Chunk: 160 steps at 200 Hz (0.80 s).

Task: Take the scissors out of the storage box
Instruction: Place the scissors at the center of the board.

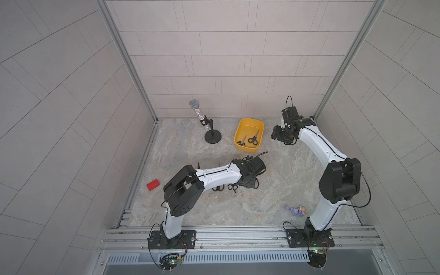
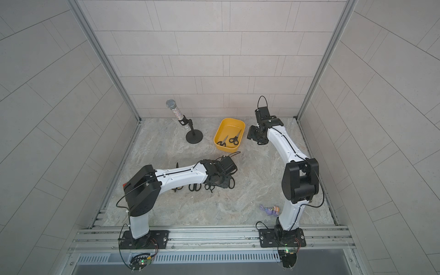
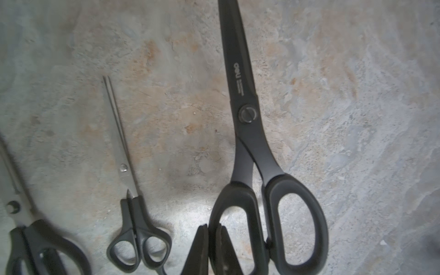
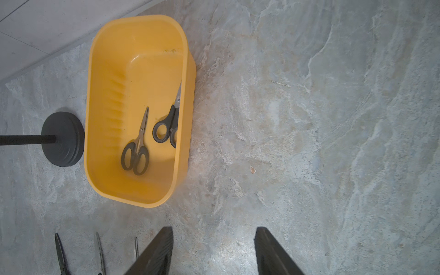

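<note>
Fingers (image 3: 201, 250) of the left gripper (image 3: 210, 228) are pinched shut on the handle rim of the big scissors (image 3: 247, 114), which lie flat mid-bench. Across from them, the right gripper (image 4: 214, 252) has its fingers (image 4: 154, 252) spread with nothing between, above bare bench (image 1: 262, 190) just beside the box.

Nearest me, a purple toy (image 1: 296, 211) sits by the front right corner, and a red block (image 1: 152, 184) lies by the left edge. Mid-bench, next to the big pair, I see small scissors (image 3: 123, 167) and a third pair (image 3: 13, 207), blades pointing toward the back edge. Farther on, the box (image 4: 107, 107) sits near the back edge with a slim pair (image 4: 141, 129) and a stubby pair (image 4: 172, 114) on its floor, the stubby one against a wall. A mic stand (image 1: 212, 138) is just beside it, toward the left edge.
</note>
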### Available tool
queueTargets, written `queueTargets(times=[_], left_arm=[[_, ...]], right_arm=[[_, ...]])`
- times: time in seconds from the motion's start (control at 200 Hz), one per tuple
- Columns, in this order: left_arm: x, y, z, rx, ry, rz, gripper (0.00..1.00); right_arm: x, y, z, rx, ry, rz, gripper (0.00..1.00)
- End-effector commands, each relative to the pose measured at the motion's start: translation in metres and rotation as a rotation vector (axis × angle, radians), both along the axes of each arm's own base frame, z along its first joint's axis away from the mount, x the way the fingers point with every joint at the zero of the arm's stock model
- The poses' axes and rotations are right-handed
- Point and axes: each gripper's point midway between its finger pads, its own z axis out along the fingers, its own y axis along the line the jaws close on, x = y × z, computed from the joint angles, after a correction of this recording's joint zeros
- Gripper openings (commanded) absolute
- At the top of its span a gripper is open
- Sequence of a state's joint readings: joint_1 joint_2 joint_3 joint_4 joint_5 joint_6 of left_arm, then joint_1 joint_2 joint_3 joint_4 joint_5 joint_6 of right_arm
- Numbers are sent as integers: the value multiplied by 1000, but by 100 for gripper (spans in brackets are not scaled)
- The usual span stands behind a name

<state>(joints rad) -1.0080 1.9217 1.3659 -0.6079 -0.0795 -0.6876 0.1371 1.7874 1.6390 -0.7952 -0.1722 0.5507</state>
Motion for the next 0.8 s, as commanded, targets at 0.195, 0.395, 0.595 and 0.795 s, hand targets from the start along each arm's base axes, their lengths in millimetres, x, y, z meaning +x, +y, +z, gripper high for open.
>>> queueTargets(times=[0.195, 0.395, 0.595, 0.795], left_arm=[[-4, 5, -14, 26, 6, 58, 0], [-5, 12, -20, 50, 5, 66, 0], [-3, 14, -26, 69, 5, 55, 0], [2, 23, -29, 75, 8, 78, 0]], right_arm=[[-3, 2, 14, 6, -25, 3, 60], [-3, 3, 12, 7, -19, 6, 60], [-1, 6, 14, 15, -24, 8, 60], [1, 7, 15, 17, -24, 10, 60]])
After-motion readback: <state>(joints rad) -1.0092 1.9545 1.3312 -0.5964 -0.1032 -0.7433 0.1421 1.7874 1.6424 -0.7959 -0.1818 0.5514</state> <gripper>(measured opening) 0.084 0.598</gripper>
